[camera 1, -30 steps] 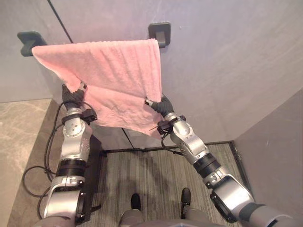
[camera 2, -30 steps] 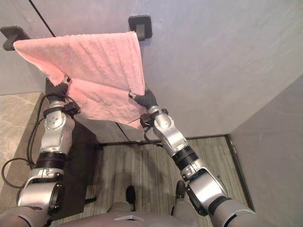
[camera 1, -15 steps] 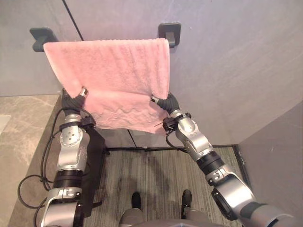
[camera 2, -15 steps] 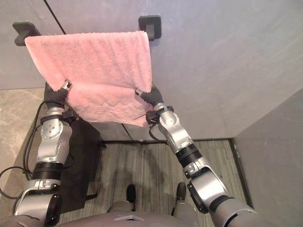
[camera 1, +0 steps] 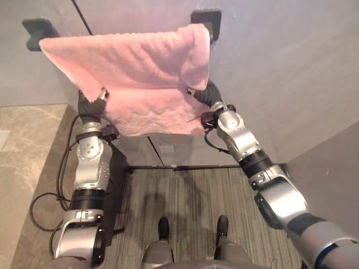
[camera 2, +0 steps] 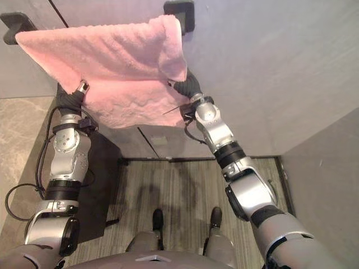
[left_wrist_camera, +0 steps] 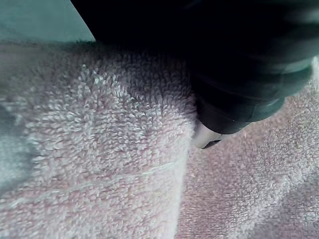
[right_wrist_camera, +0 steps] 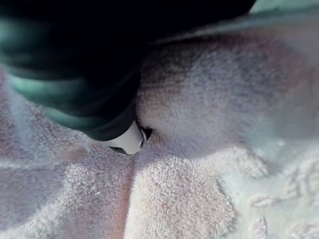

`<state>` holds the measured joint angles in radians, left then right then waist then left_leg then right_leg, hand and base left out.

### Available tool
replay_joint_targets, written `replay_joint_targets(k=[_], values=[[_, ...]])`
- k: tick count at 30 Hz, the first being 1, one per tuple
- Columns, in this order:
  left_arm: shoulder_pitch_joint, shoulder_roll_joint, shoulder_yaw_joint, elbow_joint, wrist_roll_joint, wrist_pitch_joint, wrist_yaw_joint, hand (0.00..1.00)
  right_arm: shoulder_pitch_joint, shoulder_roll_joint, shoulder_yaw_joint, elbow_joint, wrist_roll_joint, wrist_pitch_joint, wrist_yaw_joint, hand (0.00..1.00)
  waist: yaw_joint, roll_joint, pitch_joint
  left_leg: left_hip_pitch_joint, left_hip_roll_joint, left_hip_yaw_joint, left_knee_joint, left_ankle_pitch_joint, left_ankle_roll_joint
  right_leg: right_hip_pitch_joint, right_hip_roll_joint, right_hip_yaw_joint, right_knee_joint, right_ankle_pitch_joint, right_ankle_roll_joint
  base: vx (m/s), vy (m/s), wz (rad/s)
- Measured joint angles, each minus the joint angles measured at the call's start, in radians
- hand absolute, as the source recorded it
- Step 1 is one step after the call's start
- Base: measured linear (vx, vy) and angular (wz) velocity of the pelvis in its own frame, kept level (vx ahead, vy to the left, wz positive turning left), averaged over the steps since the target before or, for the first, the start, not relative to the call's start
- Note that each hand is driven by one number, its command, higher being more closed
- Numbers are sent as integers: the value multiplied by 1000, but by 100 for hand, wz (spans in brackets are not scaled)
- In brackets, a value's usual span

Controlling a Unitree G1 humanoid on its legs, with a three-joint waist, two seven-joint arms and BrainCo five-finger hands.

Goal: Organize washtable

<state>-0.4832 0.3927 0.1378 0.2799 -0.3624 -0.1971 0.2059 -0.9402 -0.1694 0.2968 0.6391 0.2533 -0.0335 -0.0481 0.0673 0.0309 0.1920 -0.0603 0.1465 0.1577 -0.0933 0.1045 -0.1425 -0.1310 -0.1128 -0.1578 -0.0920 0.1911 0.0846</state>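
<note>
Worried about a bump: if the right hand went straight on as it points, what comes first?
The right hand is tucked into the pink towel, so that comes first; behind it probably the grey wall, though depth is unclear.

A plain grey wall [camera 1: 280, 67] fills the far side, cut by a thin dark seam [camera 1: 82, 18] running slantwise. At its foot lies a black bar [camera 1: 185, 166], above grey striped flooring [camera 1: 190, 193]. A pale stone surface [camera 1: 28, 168] sits off left, and a grey partition [camera 1: 331, 179] right. The small pale patch [camera 1: 165, 149] low on the wall may be a cover plate.
</note>
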Motion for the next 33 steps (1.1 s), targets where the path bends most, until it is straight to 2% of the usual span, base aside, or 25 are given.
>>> replay_joint_targets(k=[23, 24, 27, 28, 33], values=[[-32, 8, 8, 32, 39, 2, 1, 100, -19, -6, -25, 9, -20, 0, 0, 100, 0, -5, 27, -3, 0, 4, -1, 0, 0, -7, 0, 6, -1, 2, 0, 0, 0, 0], [-32, 8, 10, 32, 51, 4, 1, 100, -20, -6, -25, 19, -20, -1, 0, 0, 0, -6, 28, -3, 0, 4, -1, 0, 0, -7, 0, 6, -1, 2, 0, 0, 0, 0], [-30, 9, 30, 34, 57, 7, 1, 100, -20, -7, -27, 32, -20, -1, 0, 0, 0, -7, 29, -3, 0, 4, -6, 0, 0, -7, 0, 6, -1, 2, 0, 0, 0, 0], [-29, 9, 32, 35, 57, 8, 1, 0, -20, -8, -31, 37, -20, 0, 0, 0, 1, -8, 29, -3, 0, 4, -7, 0, 0, -7, 0, 6, -2, 2, 0, 0, 0, 0], [-28, 9, 79, 65, 57, 12, 1, 0, -19, -18, -40, 42, -19, 2, 0, 0, -1, -10, 30, -2, 0, 4, -10, 0, 0, -7, 0, 6, -2, 1, 1, 0, 0, 0]])
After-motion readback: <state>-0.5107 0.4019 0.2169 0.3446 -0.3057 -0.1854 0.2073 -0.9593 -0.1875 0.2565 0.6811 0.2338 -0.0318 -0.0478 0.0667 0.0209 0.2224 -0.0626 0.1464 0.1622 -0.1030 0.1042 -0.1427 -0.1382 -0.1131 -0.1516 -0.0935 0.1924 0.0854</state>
